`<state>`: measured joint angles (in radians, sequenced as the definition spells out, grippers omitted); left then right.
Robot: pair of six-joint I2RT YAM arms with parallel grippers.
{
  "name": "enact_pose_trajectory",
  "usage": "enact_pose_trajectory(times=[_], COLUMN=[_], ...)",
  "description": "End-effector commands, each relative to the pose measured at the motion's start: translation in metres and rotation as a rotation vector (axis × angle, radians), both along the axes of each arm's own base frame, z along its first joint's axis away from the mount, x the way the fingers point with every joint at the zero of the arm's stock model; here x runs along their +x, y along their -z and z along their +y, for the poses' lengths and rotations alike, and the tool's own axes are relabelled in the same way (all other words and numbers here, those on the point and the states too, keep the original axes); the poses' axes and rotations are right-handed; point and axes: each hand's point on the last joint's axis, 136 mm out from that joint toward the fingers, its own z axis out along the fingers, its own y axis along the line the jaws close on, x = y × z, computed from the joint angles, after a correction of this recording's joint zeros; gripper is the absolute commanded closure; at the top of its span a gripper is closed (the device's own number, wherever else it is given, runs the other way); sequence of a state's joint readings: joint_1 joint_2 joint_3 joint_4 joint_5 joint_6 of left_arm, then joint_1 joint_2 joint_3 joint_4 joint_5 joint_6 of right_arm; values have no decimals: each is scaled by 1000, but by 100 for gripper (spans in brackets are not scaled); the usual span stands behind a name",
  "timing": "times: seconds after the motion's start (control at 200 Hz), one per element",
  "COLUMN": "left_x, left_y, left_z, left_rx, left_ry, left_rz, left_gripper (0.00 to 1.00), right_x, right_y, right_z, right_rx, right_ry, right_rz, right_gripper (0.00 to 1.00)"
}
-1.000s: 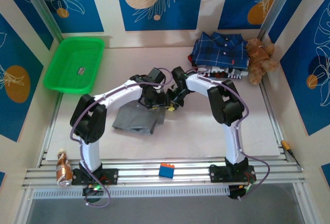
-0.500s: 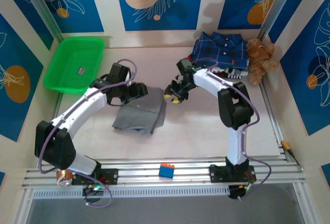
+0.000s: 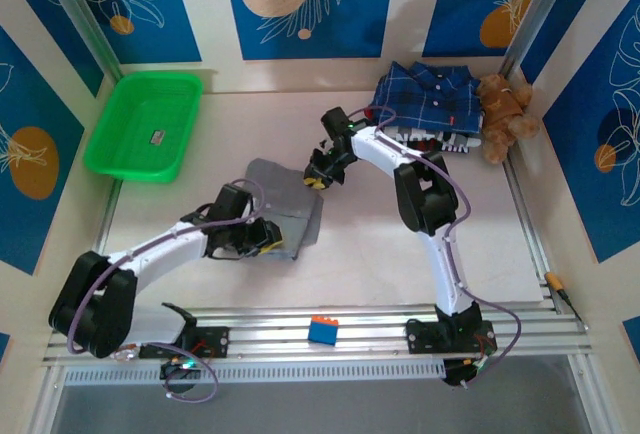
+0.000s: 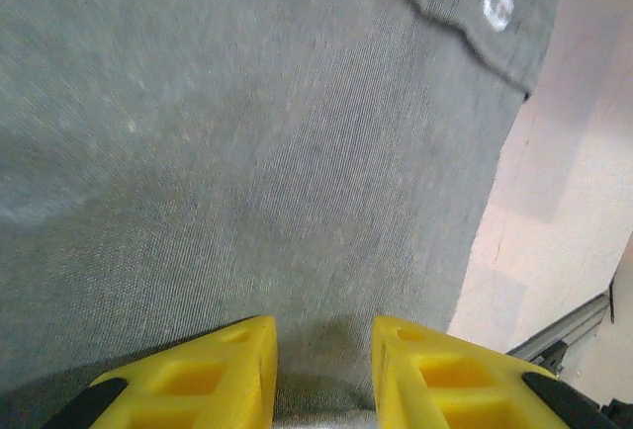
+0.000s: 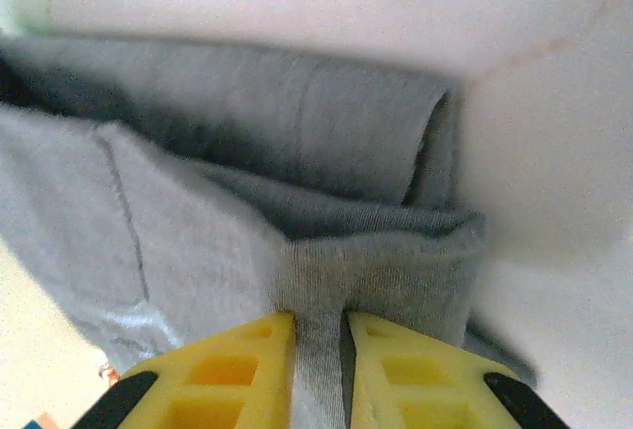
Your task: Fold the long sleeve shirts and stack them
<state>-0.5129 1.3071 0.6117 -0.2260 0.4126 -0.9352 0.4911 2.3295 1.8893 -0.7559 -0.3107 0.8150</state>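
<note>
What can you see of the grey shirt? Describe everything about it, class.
The grey shirt is plain mid-grey woven cloth, folded into a rough layered rectangle on the table. A white button sits on one placket edge. The right gripper is part open over its far corner; the left gripper straddles its near edge, grip unclear.

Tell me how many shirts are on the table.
2. The grey shirt lies in the middle; the plaid shirt sits in the far right corner. Others may lie hidden beneath it.

Overhead view from behind; both wrist views close on grey shirt (image 3: 288,199).
</note>
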Motion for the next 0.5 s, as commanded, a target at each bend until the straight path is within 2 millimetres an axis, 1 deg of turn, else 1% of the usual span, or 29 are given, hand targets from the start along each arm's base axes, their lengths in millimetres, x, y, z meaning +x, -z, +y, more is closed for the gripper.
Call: enact_pose_trajectory(times=[0.0, 0.14, 0.18, 0.235, 0.285, 0.345, 0.395, 0.405, 0.42, 0.495], left_x=[-1, -10, -12, -14, -12, 1, 13, 16, 20, 39], left_y=[0, 9, 8, 2, -9, -33, -51, -54, -58, -72], left_z=[-16, -18, -21, -23, -23, -16, -4, 0, 5, 30], left_rx=[-63, -60, -78, -96, -100, -96, -77, -73, -66, -18], left_ry=[11, 41, 57, 80, 94, 73, 35, 23, 8, -51], left_rz=[-17, -9, -9, -17, -40, -89, -111, -111, -112, -103], left_gripper=[69, 63, 61, 58, 54, 49, 45, 44, 44, 41], right_x=[8, 21, 21, 22, 20, 16, 10, 8, 6, -16], right_y=[10, 11, 9, 0, -11, -30, -48, -49, -57, -76], right_z=[4, 10, 12, 13, 15, 14, 11, 11, 10, 10], right_rx=[-6, 0, 4, 15, 25, 24, 20, 19, 24, 39], right_ry=[32, 52, 51, 40, 23, 0, -16, -19, -24, -48], right_rz=[41, 37, 36, 20, -1, -34, -66, -67, -79, -88], right_gripper=[80, 80, 79, 77, 74, 71, 68, 67, 67, 64])
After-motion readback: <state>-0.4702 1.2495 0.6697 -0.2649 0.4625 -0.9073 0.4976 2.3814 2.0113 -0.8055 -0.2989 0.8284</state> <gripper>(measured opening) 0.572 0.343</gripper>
